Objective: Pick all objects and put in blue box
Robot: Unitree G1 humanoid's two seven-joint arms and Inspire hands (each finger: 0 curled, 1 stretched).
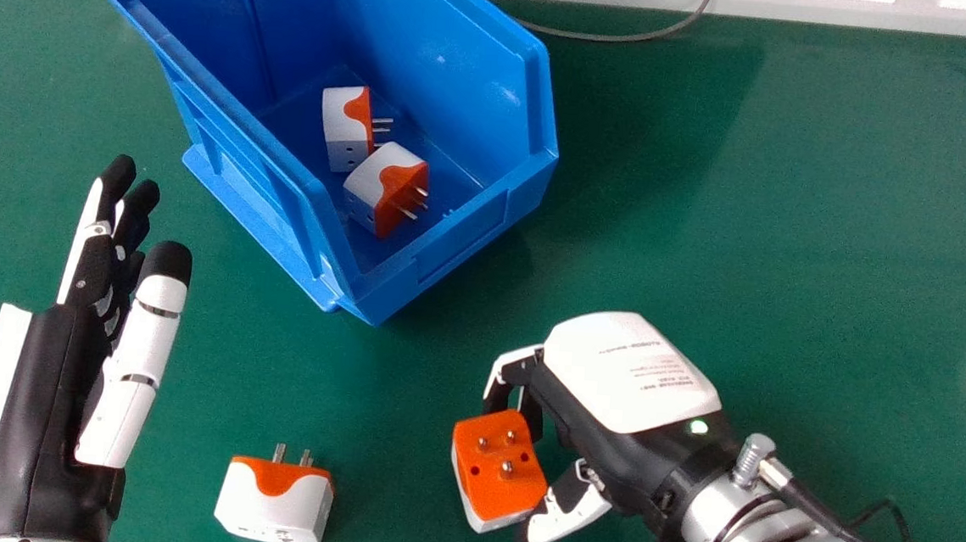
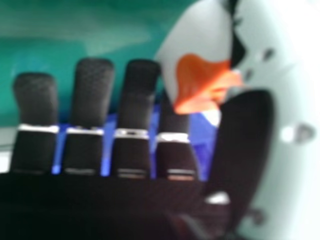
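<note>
The pick-up step: the right hand (image 1: 611, 390) pinches an orange-and-white adapter (image 1: 499, 472) between fingers and thumb, prongs toward the head camera, near the blue box (image 1: 477, 228). The left hand (image 1: 41, 393), fingers extended, lies at the head view's left. One white adapter (image 1: 346, 130) and its neighbour (image 1: 387, 188) occupy the box; a remaining adapter (image 1: 275, 503) stands on the green table (image 1: 749, 239). Next, presumably: clear the rim, then release inside.

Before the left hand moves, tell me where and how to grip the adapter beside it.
Take the adapter by the left and right sides of its white body, likely from above: both sides look free, and the prongs point away from the robot, clear of that hold.
</note>
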